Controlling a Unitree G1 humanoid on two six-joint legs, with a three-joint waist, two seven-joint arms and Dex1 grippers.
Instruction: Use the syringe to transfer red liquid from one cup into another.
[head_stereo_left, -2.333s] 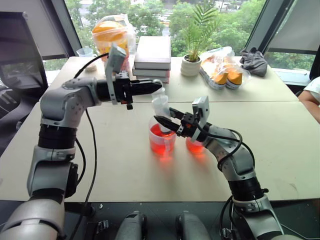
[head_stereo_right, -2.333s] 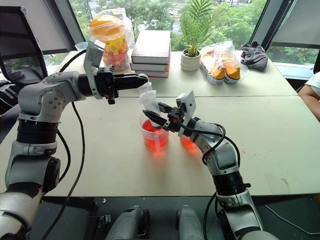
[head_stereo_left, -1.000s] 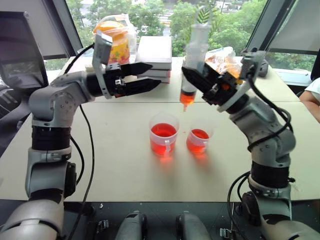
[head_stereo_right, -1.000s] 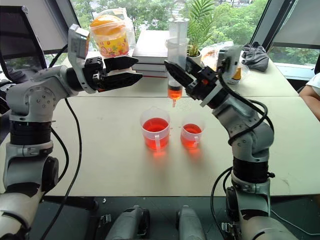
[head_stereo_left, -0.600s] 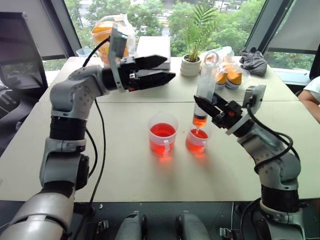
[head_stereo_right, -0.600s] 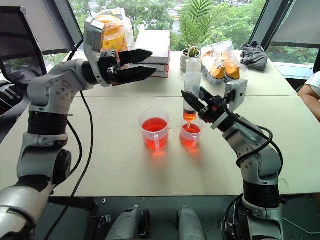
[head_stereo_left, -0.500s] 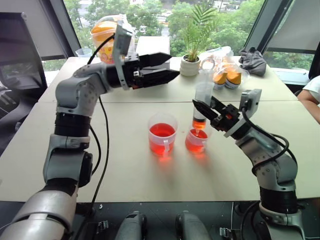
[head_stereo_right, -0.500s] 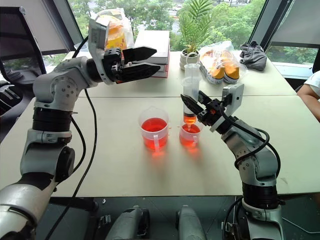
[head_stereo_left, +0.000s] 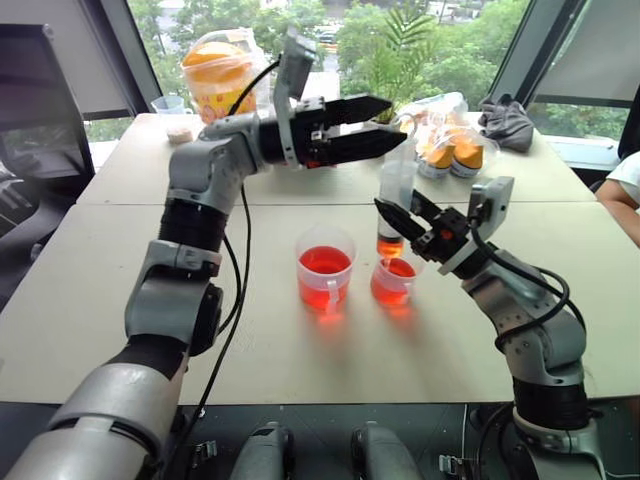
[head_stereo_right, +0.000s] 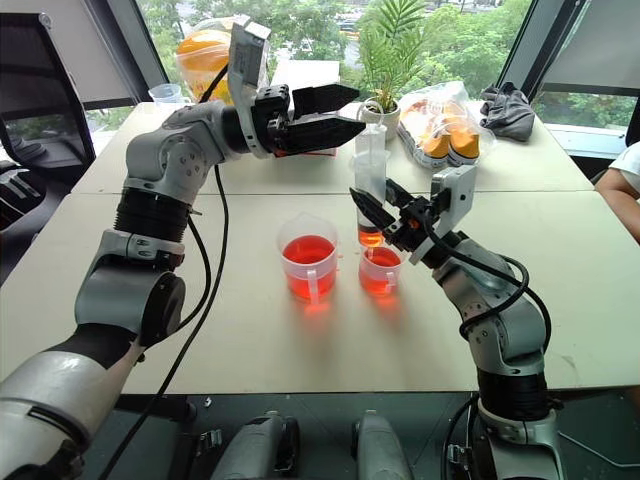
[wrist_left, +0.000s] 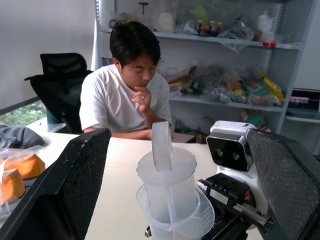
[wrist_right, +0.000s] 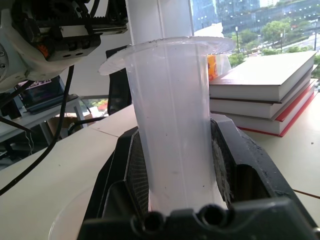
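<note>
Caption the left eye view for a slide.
Right claw holds large clear plastic syringe upright over smaller clear cup; open left claw nears its plunger.

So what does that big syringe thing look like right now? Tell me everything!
The syringe is a big see-through plastic tube standing upright. A little red liquid sits at its bottom end, just above the smaller cup, while the rest looks empty. Its plunger is pulled up, sticking out past the wide round rim at the top. The right gripper is shut on its barrel. The left gripper is open at the plunger's top, not touching it.
</note>
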